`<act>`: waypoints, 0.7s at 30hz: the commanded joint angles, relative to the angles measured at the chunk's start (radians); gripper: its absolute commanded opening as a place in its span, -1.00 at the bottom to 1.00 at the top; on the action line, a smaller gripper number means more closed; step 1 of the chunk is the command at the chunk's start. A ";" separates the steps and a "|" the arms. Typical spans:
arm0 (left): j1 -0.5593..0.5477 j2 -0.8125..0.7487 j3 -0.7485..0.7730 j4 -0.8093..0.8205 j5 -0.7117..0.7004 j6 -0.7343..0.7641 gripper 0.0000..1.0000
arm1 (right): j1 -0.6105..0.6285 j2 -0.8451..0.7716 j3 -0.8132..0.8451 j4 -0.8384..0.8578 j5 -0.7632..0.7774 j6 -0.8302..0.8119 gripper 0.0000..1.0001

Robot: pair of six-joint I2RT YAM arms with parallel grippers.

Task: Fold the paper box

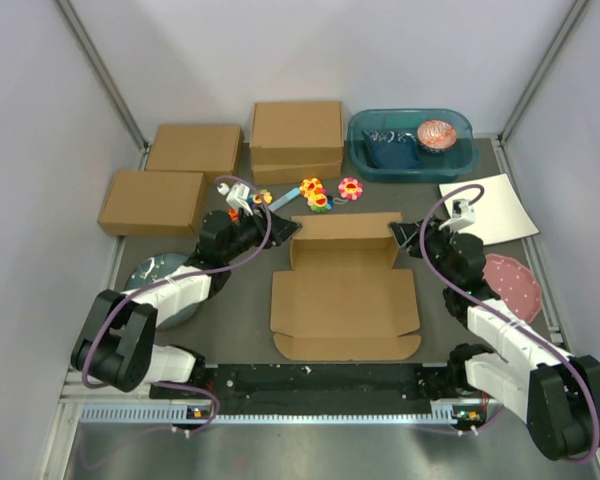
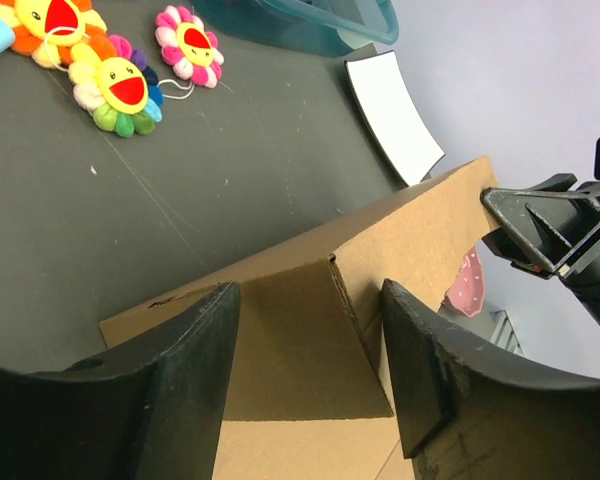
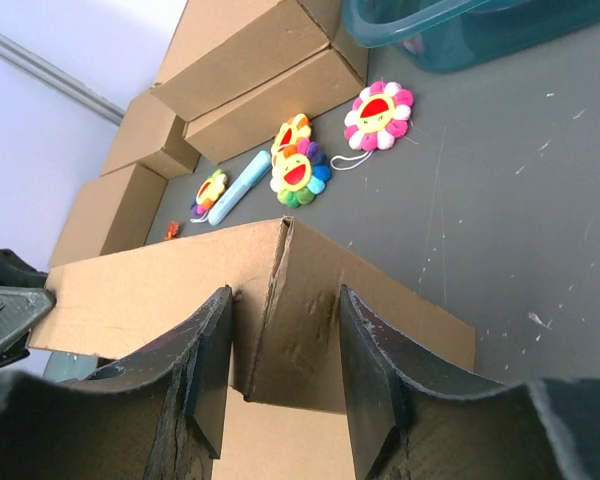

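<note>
End effectors (image 2: pixel 308 290) (image 3: pixel 282 292) astride paper box (image 1: pixel 345 300) corners

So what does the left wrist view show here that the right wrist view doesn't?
Only the left wrist: the white sheet, a pink plate's edge and the right gripper at the wall's far end. Only the right wrist: the stacked cardboard boxes and the left gripper. Both: the paper box's raised wall, the plush flowers and the teal tub.

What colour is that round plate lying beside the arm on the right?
The plate is pink with small pale dots. The top external view shows it best.
</note>
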 commanded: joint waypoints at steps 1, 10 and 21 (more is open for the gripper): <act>-0.014 0.021 -0.011 -0.190 -0.015 0.078 0.15 | -0.005 0.023 -0.032 -0.176 0.012 -0.054 -0.27; -0.014 0.055 -0.060 -0.221 -0.109 0.081 -0.25 | -0.005 0.049 -0.073 -0.201 0.026 -0.057 -0.30; -0.018 0.153 -0.100 -0.164 -0.112 0.061 -0.42 | -0.005 0.111 -0.075 -0.253 0.052 -0.058 -0.37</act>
